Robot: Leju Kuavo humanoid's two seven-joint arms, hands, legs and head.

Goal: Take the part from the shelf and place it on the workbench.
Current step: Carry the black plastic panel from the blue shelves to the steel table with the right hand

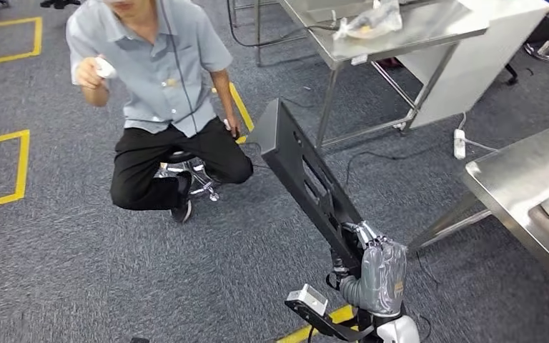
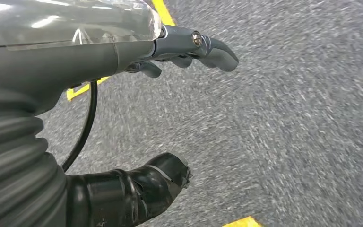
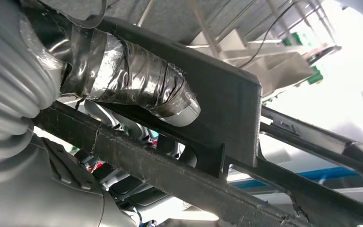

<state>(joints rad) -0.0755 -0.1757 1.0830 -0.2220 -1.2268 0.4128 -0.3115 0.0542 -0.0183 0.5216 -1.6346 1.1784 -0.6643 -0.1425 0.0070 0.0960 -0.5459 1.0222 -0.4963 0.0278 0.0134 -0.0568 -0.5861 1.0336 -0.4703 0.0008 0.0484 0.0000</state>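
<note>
Grey carpet floor point(image 1: 64, 264) with yellow tape lines point(image 1: 21, 168); 2 steel tables point(image 1: 407, 32).

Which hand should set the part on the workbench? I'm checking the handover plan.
The right hand. It already grips the long black part, and the steel workbench lies on the robot's right. The left hand holds nothing and hangs over the carpet.

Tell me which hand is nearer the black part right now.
Right. The right hand grips the black part at its lower end; the left hand hangs open over the carpet, apart from it.
</note>
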